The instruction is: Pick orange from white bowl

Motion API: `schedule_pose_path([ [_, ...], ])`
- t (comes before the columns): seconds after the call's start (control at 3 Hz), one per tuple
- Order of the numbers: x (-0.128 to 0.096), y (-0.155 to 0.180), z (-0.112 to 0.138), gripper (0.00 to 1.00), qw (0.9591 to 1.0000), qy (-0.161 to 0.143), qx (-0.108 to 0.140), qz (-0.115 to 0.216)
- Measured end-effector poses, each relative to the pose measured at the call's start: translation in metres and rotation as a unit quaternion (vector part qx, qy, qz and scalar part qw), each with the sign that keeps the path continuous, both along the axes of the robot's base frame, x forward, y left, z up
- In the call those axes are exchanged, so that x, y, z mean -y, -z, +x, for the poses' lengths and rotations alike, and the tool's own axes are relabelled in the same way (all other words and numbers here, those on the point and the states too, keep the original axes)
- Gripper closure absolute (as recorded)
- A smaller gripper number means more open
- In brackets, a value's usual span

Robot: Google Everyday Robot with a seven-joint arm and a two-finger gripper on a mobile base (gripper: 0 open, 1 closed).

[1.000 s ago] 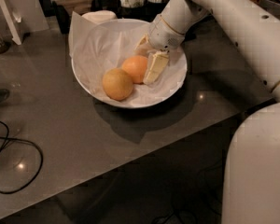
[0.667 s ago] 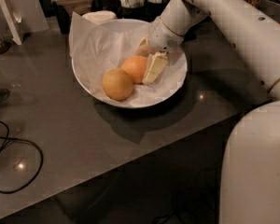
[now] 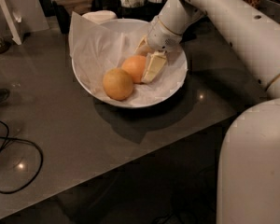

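The white bowl (image 3: 175, 85) sits on the grey table, lined with crinkled white paper. Two round fruits lie in it. The orange (image 3: 134, 67) is the deeper reddish one, near the middle. A paler yellowish fruit (image 3: 117, 84) touches it at the front left. My gripper (image 3: 148, 56) reaches down into the bowl from the upper right. It is open, with one cream finger (image 3: 154, 67) against the orange's right side and the other finger (image 3: 142, 45) just behind the orange. The orange rests on the paper.
The grey table (image 3: 60, 125) has its front edge running diagonally to the lower left. A black cable (image 3: 18, 146) loops at the left. A white stand (image 3: 9, 17) and dark containers (image 3: 74, 3) are at the back. My white arm (image 3: 233, 27) crosses the upper right.
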State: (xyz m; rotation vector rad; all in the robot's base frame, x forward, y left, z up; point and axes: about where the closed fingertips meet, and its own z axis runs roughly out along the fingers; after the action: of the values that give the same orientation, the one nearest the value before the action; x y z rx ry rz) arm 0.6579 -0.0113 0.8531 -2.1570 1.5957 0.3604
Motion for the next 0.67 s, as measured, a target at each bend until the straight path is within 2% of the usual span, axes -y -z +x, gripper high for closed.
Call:
schedule_pose_path([
  [0.33,-0.0013,0.0008,0.0013,0.75,0.9999,0.001,0.008,-0.012],
  [0.67,-0.0022,-0.0014,0.0002,0.98,0.9991,0.005,0.033,-0.027],
])
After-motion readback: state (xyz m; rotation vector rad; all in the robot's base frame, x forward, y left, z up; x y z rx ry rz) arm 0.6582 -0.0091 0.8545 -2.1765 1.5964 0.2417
